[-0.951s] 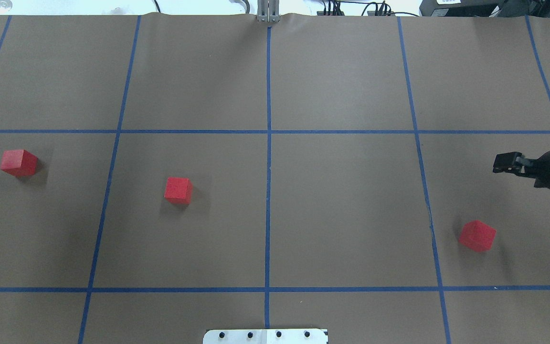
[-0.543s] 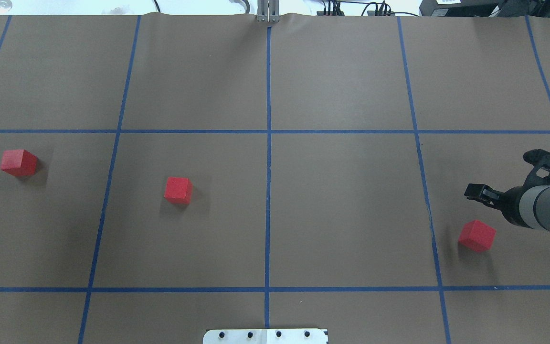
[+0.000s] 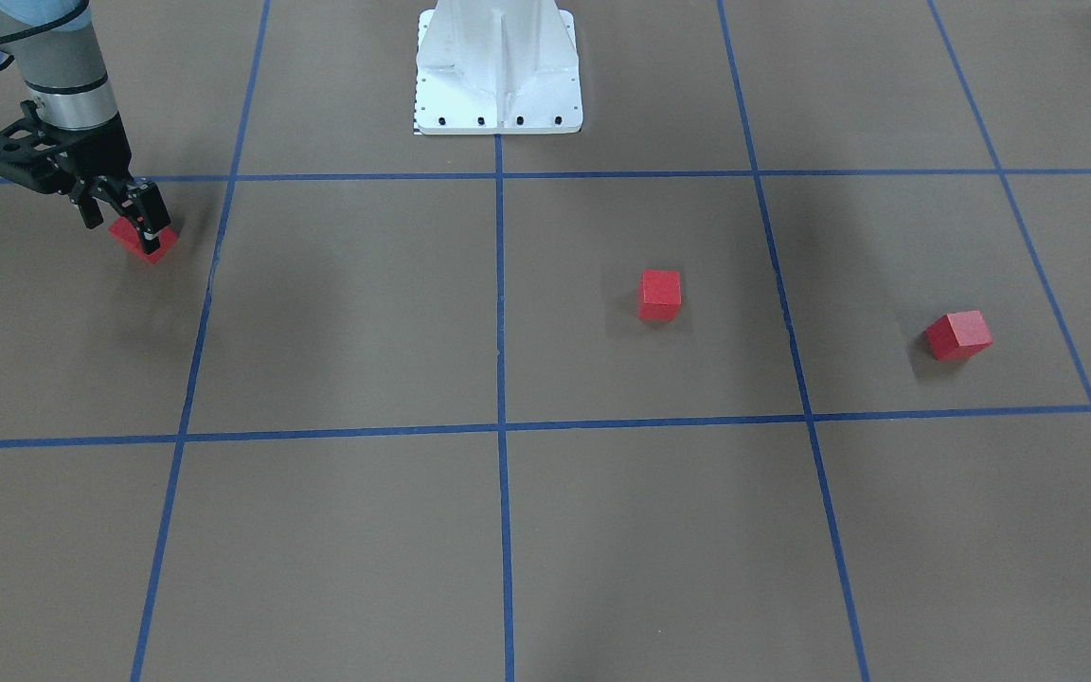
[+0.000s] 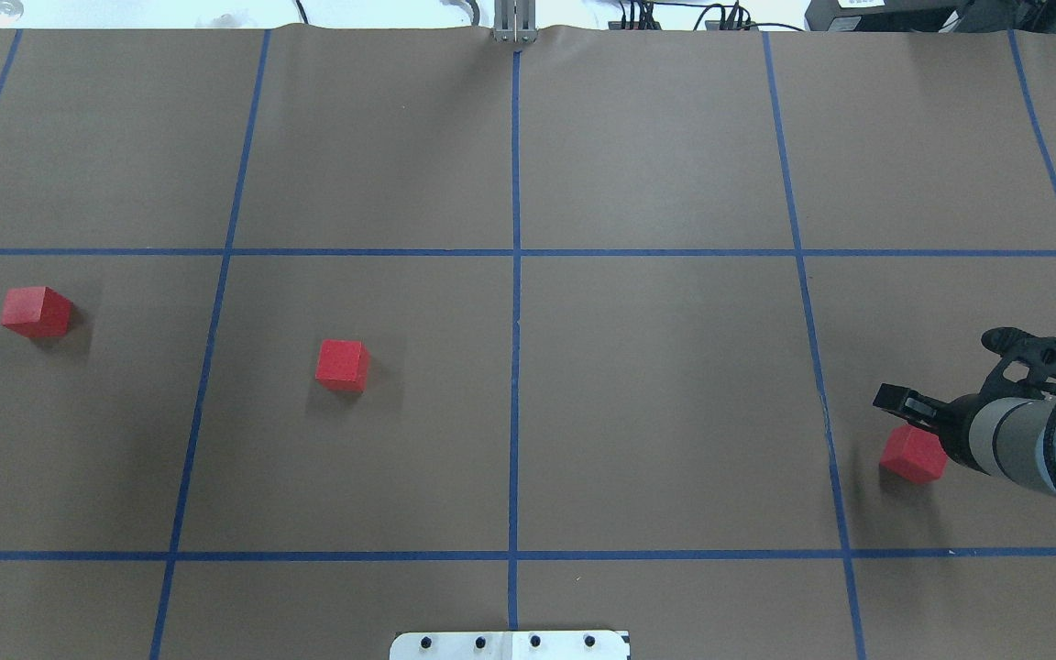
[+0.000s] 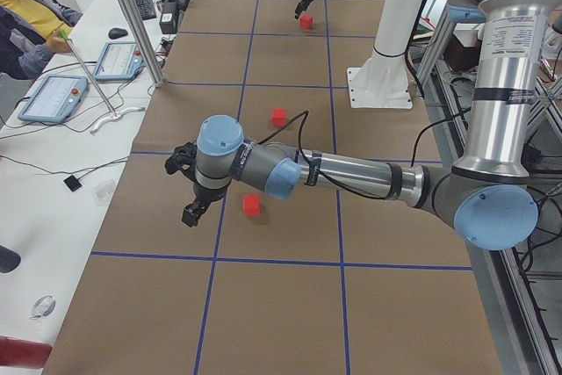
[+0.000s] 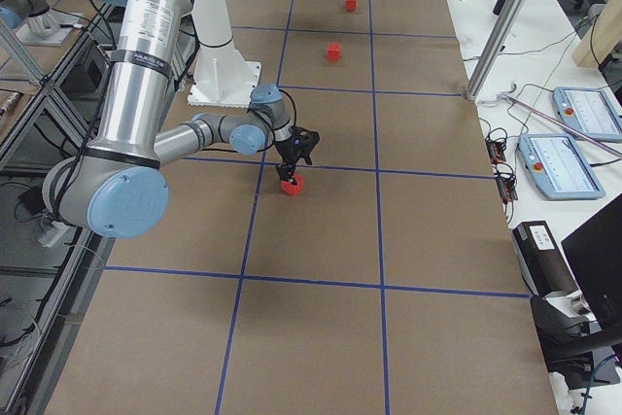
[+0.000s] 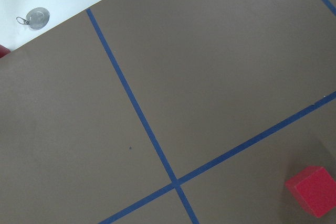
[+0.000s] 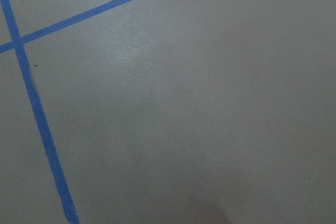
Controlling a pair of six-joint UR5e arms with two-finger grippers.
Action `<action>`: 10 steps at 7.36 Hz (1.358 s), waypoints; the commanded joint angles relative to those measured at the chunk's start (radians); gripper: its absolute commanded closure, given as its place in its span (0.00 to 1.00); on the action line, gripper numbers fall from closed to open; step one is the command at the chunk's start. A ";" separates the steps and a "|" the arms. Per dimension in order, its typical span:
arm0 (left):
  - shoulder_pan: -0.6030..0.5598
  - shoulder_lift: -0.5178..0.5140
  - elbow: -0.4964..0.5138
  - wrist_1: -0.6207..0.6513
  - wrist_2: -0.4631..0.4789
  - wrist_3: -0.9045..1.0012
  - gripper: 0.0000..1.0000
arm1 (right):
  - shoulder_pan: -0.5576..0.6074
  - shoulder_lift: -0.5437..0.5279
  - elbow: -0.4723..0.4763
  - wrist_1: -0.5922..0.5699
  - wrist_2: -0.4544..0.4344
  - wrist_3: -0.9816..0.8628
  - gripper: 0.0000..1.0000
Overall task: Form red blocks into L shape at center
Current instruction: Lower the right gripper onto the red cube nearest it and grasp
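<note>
We look down on a brown paper-covered surface (image 4: pixel 656 412) marked into large squares by blue tape lines (image 4: pixel 515 367). Three small red cubes lie on it, well apart from one another, all in the middle row of squares.

The right red block (image 4: pixel 913 454) sits in the outer square on the robot's right, turned at an angle to the tape, just beside the line that bounds that square toward the centre. The right gripper (image 3: pixel 124 225) hangs directly over this block with its two black fingers spread apart, one on either side of it. We cannot tell whether the fingers touch it.

The middle red block (image 4: pixel 342 365) rests in the square just left of the centre line, roughly square to the grid. The left red block (image 4: pixel 36 312) lies in the outer square on the robot's left, also turned at an angle.

The left gripper (image 5: pixel 190 214) shows only in the side view, pointing down above the surface near the left red block. We cannot tell whether it is spread or closed.

The robot's white base (image 3: pixel 498 66) stands at the near edge on the centre line
</note>
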 commanded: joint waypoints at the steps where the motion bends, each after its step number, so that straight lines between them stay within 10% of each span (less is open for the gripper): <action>1: -0.001 0.002 0.000 0.000 0.000 0.000 0.00 | -0.032 -0.035 -0.001 0.000 -0.027 0.013 0.02; 7: -0.001 0.002 0.001 0.000 0.000 0.003 0.00 | -0.083 -0.035 -0.010 0.000 -0.068 0.048 0.07; 8: -0.001 0.002 0.001 0.000 0.000 0.003 0.00 | -0.086 -0.034 -0.012 0.000 -0.070 0.060 0.18; 10: -0.001 0.002 0.001 0.000 0.000 0.003 0.00 | -0.102 -0.030 -0.012 0.002 -0.079 0.064 0.97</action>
